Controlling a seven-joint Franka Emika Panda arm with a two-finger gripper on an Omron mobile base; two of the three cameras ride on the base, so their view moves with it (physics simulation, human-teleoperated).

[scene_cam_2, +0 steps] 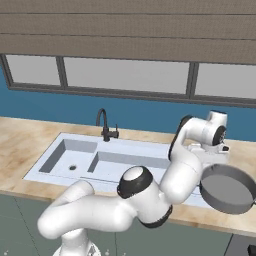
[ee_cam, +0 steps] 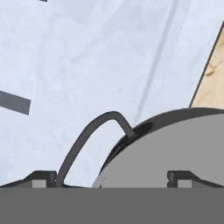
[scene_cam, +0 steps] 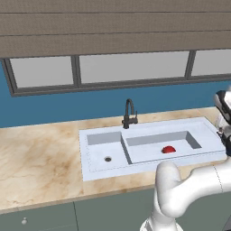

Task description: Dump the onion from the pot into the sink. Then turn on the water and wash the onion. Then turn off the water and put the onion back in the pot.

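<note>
One claw (ee_cam: 112,177) at bottom of hand view, two dark finger tips (ee_cam: 43,176) set wide apart either side of pot (ee_cam: 175,148). Pot's thin dark looped handle (ee_cam: 89,131) running down toward the left tip; actual contact hidden at the frame edge, so cannot tell whether clamped on the handle or merely spread around it. In right base view, pot (scene_cam_2: 227,189) up off the bench (scene_cam_2: 20,135), tipped steeply with open mouth facing the camera, grey interior visible, directly below the wrist at the right end of the sink (scene_cam_2: 75,155). Claw itself masked there by wrist and pot.

Onion (scene_cam: 168,149) on floor of larger right basin, red-purple, roughly mid-basin and toward the front wall in left base view. Apart from pot, not touching it. Relative to claw: lower, inside basin, and toward the faucet side; claw and pot over right rim of sink (scene_cam: 103,135) near the bench (scene_cam: 40,153) edge.

Dark gooseneck faucet (scene_cam: 129,113) upright behind the divider between basins. Small left basin with dark round drain (scene_cam: 108,159) showing. Hand view looking down on pale sink surface (ee_cam: 87,65), marbled bench strip (ee_cam: 214,70) at right edge.
</note>
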